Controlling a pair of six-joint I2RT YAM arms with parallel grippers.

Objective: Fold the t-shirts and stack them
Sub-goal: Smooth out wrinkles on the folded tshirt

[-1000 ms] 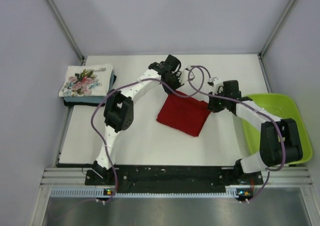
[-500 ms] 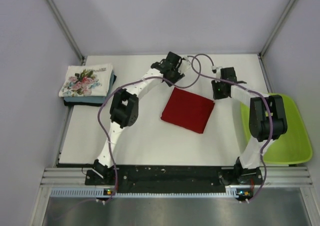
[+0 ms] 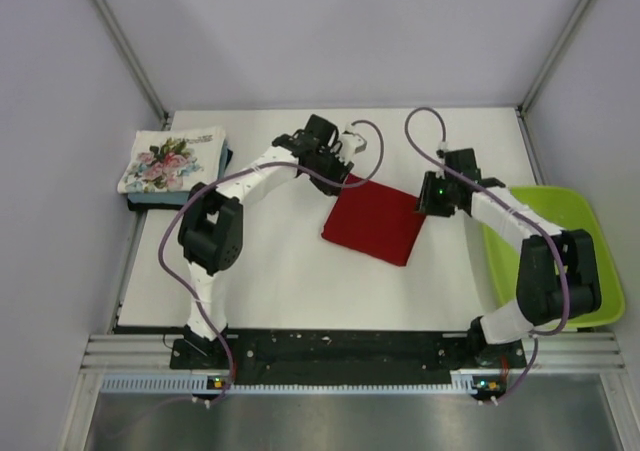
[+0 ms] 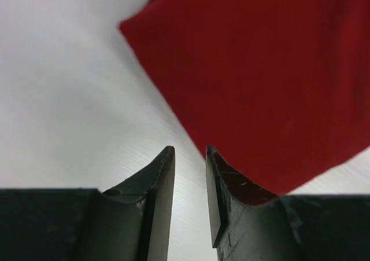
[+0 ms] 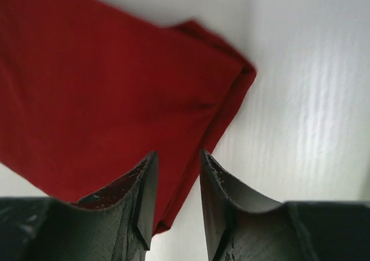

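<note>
A plain deep red t-shirt [image 3: 374, 223] lies folded into a flat square at the middle of the white table. My left gripper [image 3: 337, 167] hovers just off its far left corner; in the left wrist view [image 4: 189, 151] the jaws stand slightly apart with bare table between them and the red cloth [image 4: 260, 81] beyond. My right gripper [image 3: 427, 204] is over the shirt's right corner. Its jaws [image 5: 178, 154] are apart above the shirt's folded edge [image 5: 115, 99], holding nothing. At the far left a white floral t-shirt [image 3: 172, 159] tops a folded stack, with light blue and dark layers [image 3: 150, 200] under it.
A lime-green plastic tray [image 3: 592, 223] sits at the table's right edge, close behind the right arm. Purple cables loop above both wrists. Grey walls with metal frame posts close in the table on three sides.
Both grippers let go of the red shirt's far corners and it settled flat. The left gripper drew back to the left; the right swung away, then returned to the right corner.
</note>
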